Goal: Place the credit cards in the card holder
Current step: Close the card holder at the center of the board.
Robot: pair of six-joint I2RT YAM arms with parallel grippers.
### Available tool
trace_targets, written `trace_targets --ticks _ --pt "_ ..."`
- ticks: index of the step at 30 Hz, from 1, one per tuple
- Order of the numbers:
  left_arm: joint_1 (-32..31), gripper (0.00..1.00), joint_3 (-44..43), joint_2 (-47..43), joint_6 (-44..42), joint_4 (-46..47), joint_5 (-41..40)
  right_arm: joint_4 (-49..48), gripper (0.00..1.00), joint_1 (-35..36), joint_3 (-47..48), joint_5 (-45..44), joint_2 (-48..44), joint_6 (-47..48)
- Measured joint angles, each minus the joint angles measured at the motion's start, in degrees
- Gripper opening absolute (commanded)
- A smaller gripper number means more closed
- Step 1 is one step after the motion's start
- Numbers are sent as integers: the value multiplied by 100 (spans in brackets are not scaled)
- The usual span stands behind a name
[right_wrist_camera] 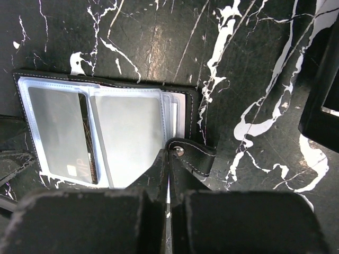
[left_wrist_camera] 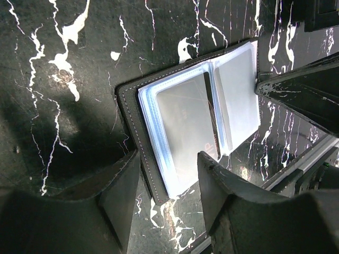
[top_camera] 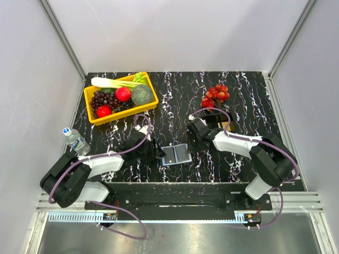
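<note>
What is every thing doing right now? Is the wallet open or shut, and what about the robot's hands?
card holder: lying open, pale inside facing up.
credit card: already tucked inside the card holder.
left gripper: open, fingers on either side of the card holder's edge.
right gripper: nearly shut, tips at the snap tab.
water bottle: cap on.
yellow basket: full of fruit and vegetables.

I see the left white-and-black jointed arm [top_camera: 103, 163] bent at the elbow and reaching inward; its black 2-finger left gripper [top_camera: 154, 150] [left_wrist_camera: 168, 161] points downward, jaws standing apart. The right white-and-black jointed arm [top_camera: 235, 143] mirrors it, reaching inward, and its black 2-finger right gripper [top_camera: 189, 144] [right_wrist_camera: 168, 159] points downward with jaws nearly closed.
</note>
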State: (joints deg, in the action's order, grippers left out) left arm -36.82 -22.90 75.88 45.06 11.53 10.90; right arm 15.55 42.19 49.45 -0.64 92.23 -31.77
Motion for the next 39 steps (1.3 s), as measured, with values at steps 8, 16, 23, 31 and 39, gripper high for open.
trace_targets --ticks 8,16,23,31,39 --pt "26 45 15 0 57 17 15 -166 0 -52 -63 203 31 -22" --pt "31 43 11 -2 170 214 240 -286 0 -66 -79 313 66 -33" --pt "31 43 -107 -7 297 503 496 -348 0 -70 -98 326 70 -63" --pt "-11 43 -518 13 343 750 782 -437 0 -70 -127 330 72 -129" --pt "-125 43 -719 531 439 1139 1014 -542 0 -70 -232 282 -4 -223"
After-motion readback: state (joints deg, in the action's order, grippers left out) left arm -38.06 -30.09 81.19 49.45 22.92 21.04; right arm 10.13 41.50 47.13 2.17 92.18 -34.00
